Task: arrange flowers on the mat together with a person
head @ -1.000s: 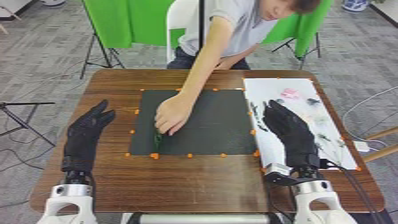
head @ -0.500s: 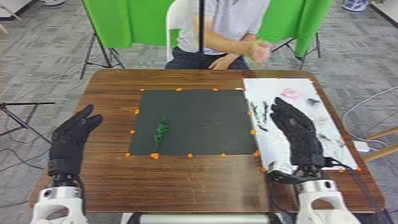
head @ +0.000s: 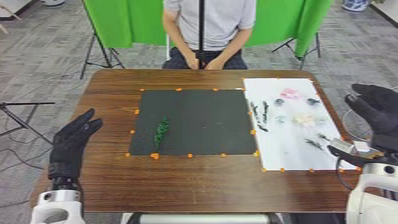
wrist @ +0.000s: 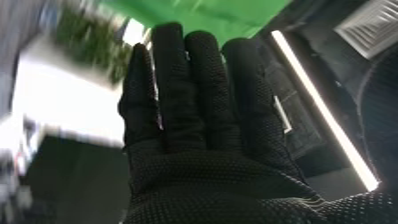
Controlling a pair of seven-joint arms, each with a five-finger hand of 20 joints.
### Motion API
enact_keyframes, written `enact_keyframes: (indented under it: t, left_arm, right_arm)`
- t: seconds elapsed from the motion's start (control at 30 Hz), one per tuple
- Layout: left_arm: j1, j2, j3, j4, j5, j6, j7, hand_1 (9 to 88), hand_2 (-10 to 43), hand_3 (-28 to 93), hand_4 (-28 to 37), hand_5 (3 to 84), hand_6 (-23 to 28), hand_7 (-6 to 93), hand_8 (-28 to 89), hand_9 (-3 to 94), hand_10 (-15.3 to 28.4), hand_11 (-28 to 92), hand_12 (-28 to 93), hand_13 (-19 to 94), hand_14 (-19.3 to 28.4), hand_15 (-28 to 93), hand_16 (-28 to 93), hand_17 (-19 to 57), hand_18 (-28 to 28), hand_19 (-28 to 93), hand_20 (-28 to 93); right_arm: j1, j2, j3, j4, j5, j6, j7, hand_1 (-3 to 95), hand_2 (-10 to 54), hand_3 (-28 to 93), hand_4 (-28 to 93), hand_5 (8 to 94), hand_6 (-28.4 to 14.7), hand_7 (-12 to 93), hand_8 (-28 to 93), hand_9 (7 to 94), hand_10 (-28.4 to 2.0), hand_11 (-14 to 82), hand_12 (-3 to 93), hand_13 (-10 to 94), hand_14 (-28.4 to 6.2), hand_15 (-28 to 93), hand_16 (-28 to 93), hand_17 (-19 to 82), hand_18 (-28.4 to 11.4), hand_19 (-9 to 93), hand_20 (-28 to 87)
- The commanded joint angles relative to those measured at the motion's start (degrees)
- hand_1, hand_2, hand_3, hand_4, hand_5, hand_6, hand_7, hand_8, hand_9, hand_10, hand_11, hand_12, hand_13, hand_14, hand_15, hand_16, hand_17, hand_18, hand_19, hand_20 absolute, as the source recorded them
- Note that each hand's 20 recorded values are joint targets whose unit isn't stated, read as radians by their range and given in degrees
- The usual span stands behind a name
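Note:
In the head view my left hand [head: 73, 138] is over the table's left edge, fingers straight, holding nothing. My right hand [head: 380, 116] stands beyond the white mat's right side, off the table, fingers extended. In the right wrist view the right hand [wrist: 200, 165] has straight fingers. A green leafy sprig [head: 161, 132] lies upright on the left part of the dark mat [head: 209, 120]. On the white mat [head: 289, 157] are a pink flower [head: 290, 93], a cream flower [head: 306, 119], dark green stems [head: 265, 112], small dark blooms [head: 313, 101] and thin sprigs [head: 314, 144].
Small orange markers line both mats on the brown table [head: 191, 185]. Across the table a person sits with both hands in the lap, apart from the mats. A black stand's pole rises behind the table's far edge.
The person's hand has let go of the green sprig on the dark mat and withdrawn to the lap. My right hand has moved rightward off the white mat. The left hand has shifted slightly left.

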Motion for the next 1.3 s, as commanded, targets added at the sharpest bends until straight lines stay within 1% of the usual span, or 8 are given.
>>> enact_keyframes:
  t: [0.03, 0.2, 0.37, 0.5, 0.63, 0.9, 1.27, 1.3]
  left_arm:
    - [1.2, -0.18, -0.23, -0.3, 0.63, 0.09, -1.11, 34.2, -1.0, 68, -21.7, 46.6, 5.7, 6.9, -6, 48.0, 14.9, 16, 9, 38, 16.4, 11, -1, 12.5, 9.3, 3, 19]
    - [1.4, -0.13, -0.37, -0.53, 1.06, -0.07, -1.45, 33.8, -1.9, 68, -21.3, 46.5, 5.8, 6.8, -6, 47.9, 14.7, 16, 9, 38, 16.5, 11, -1, 12.3, 9.4, 3, 20]
    - [1.4, -0.11, -0.4, -0.63, 1.31, -0.2, -1.76, 33.3, -2.3, 67, -20.9, 46.3, 5.8, 6.6, -6, 47.8, 14.7, 16, 9, 38, 16.6, 11, -1, 12.2, 9.4, 3, 20]
    - [1.7, -0.2, -0.42, -0.79, 1.37, 0.0, -1.91, 32.7, -2.7, 68, -20.9, 46.3, 5.8, 6.6, -6, 47.8, 14.8, 16, 9, 38, 16.6, 11, -1, 12.2, 9.4, 3, 20]
    - [1.6, -0.16, -0.3, -0.77, 1.51, -0.36, -2.29, 32.3, -3.0, 68, -21.1, 46.3, 5.8, 6.6, -6, 47.8, 14.7, 16, 9, 38, 16.6, 11, -1, 12.2, 9.5, 3, 20]
    - [1.4, 0.01, -0.39, -0.8, 1.54, -0.53, -2.46, 32.1, -3.0, 68, -21.2, 46.2, 5.8, 6.6, -6, 47.6, 14.7, 16, 9, 38, 16.6, 11, -1, 12.0, 9.6, 3, 20]
    - [1.6, 0.08, -0.43, -1.02, 1.52, -0.44, -2.75, 31.9, -3.0, 68, -21.4, 46.2, 5.9, 6.5, -6, 47.6, 14.8, 16, 9, 38, 16.7, 10, -1, 11.8, 9.6, 3, 20]
    - [1.8, 0.01, -0.41, -1.07, 1.56, -0.36, -2.69, 31.8, -3.0, 68, -21.4, 46.2, 5.9, 6.5, -6, 47.6, 14.8, 16, 9, 38, 16.7, 10, -1, 11.8, 9.6, 3, 20]
  right_arm:
    - [-5.1, 4.3, 5.5, 1.3, -38.3, -18.7, 17.4, 25.4, -9.5, 72, -28, 57.2, -2.9, 24, -8, 58.9, -16.0, 29.6, 27.6, 57, -13.3, 39, 24, 28, -16.5, 46, 39]
    - [-6.3, 6.6, 6.4, 1.2, -37.9, -32.1, 20.8, 27.7, -9.5, 72, -28, 61.9, -2.4, 21, -8, 64.4, -15.1, 27.9, 26.4, 63, -12.7, 40, 24, 32, -17.0, 49, 40]
    - [-5.0, 8.9, 5.3, 2.7, -35.7, -38.4, 22.2, 28.7, -9.5, 71, -28, 62.8, -2.4, 20, -8, 65.9, -15.0, 27.5, 26.6, 65, -12.3, 42, 25, 33, -17.5, 52, 41]
    - [-4.4, 10.1, 3.5, 3.8, -35.4, -39.3, 22.5, 28.7, -9.5, 70, -28, 64.5, -2.1, 20, -7, 66.9, -14.8, 27.7, 26.8, 66, -12.1, 43, 26, 34, -17.8, 54, 41]
    - [-3.5, 10.6, 1.3, 4.9, -34.8, -39.2, 23.3, 29.6, -9.5, 69, -28, 67.7, -1.7, 21, -7, 70.5, -14.2, 28.5, 27.1, 70, -11.3, 47, 26, 36, -18.7, 59, 43]
    - [-1.1, 11.9, -2.6, 7.0, -35.1, -39.1, 24.5, 32.7, -9.5, 67, -28, 74.7, -0.5, 20, -8, 79.4, -11.9, 27.9, 25.9, 80, -7.4, 46, 27, 43, -19.1, 70, 42]
    - [1.6, 12.8, -6.7, 10.2, -36.2, -37.4, 25.4, 39.9, -9.5, 66, -28, 78.6, 1.1, 21, -7, 85.4, -10.7, 28.6, 26.1, 86, -4.2, 48, 29, 47, -19.1, 78, 40]
    - [2.1, 12.9, -7.3, 10.8, -36.8, -36.7, 25.3, 41.4, -9.5, 65, -28, 79.1, 1.2, 21, -4, 86.3, -10.6, 28.2, 26.2, 87, -4.0, 47, 29, 47, -19.0, 79, 38]
